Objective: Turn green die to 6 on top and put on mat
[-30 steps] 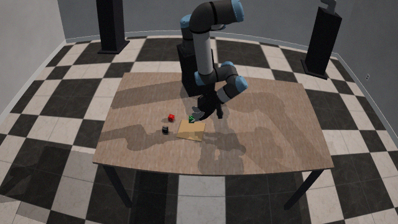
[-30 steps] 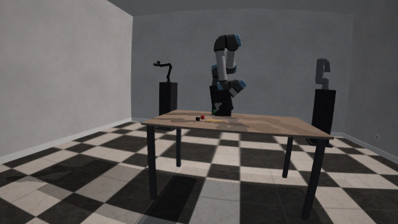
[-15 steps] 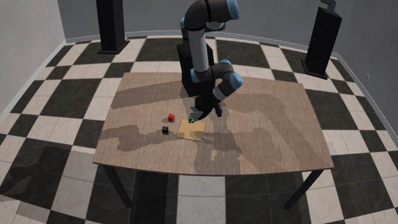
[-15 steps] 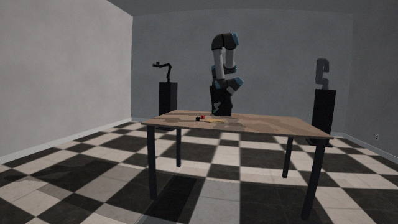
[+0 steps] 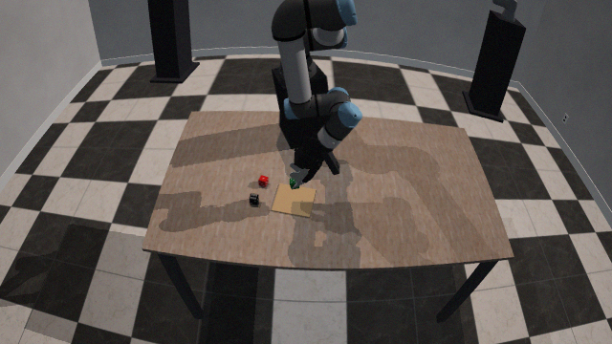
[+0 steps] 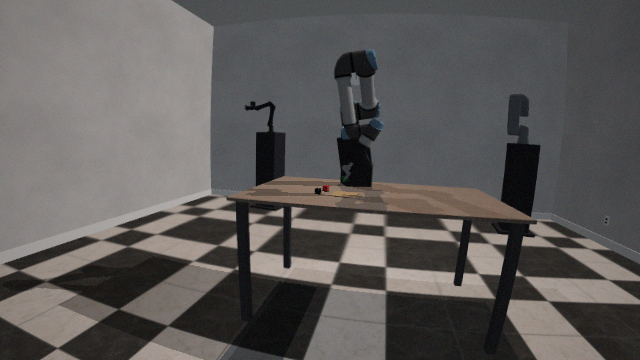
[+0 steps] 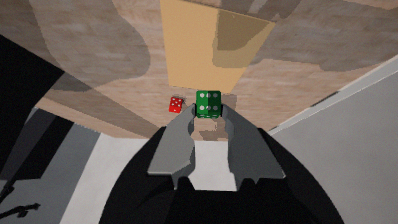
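the green die (image 7: 208, 104) is clamped between the two grey fingers of the gripper (image 7: 208, 116), pinched on two opposite side faces and held off the tabletop (image 5: 392, 201). in the wrist view the face turned toward the camera shows four white pips; which number faces up cannot be told. in the top view the die hangs just over the far edge of the tan mat (image 5: 294, 201), not yet resting on it.

as a judgement, the die is a small, rigid, light cube with smooth flat faces, so it should not deform or break, but the hard faces could slip or pivot between the fingers if the pinch is off-centre. the safest hold looks like the present one, flat pads centred on two parallel faces, leaving the six face and its opposite free so the wrist can roll it upward before setting it down flat.

the red die (image 7: 175, 104) sits on the tabletop just left of the mat, close beside the held die in the wrist view, and the black die (image 5: 254, 199) lies nearer the mat's left side; both are near enough to be nudged.
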### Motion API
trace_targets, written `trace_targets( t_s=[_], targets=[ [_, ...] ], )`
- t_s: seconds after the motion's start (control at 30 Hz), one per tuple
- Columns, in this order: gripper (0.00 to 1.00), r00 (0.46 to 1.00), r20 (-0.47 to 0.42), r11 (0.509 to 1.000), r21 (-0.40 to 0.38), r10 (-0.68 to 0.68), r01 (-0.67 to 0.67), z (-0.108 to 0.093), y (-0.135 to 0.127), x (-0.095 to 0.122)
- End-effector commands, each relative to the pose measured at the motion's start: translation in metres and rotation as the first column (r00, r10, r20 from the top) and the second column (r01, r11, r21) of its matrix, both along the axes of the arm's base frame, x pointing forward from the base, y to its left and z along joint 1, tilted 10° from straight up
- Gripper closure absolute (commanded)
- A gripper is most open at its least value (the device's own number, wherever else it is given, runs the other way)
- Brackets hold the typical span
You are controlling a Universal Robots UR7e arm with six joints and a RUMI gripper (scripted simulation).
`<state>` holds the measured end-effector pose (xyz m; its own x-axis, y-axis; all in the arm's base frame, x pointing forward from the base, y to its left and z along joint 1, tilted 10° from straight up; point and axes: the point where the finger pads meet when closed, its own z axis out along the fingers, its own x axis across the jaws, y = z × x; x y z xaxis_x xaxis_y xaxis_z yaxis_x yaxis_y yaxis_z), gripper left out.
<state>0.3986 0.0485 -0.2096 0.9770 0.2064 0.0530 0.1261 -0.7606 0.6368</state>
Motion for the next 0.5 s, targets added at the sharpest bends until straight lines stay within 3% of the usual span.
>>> trace_targets(
  t_s=[0.0, 0.13, 0.47],
  targets=[
    [0.9, 1.0, -0.005, 1.0, 0.019, 0.001, 0.0, -0.0001, -0.0004, 0.0],
    [0.9, 1.0, -0.013, 0.999, 0.042, 0.0, 0.001, -0.0007, -0.001, -0.0004],
    [0.9, 0.999, -0.049, 0.976, 0.219, 0.015, -0.004, 0.0002, -0.0023, -0.0002]
  ],
)
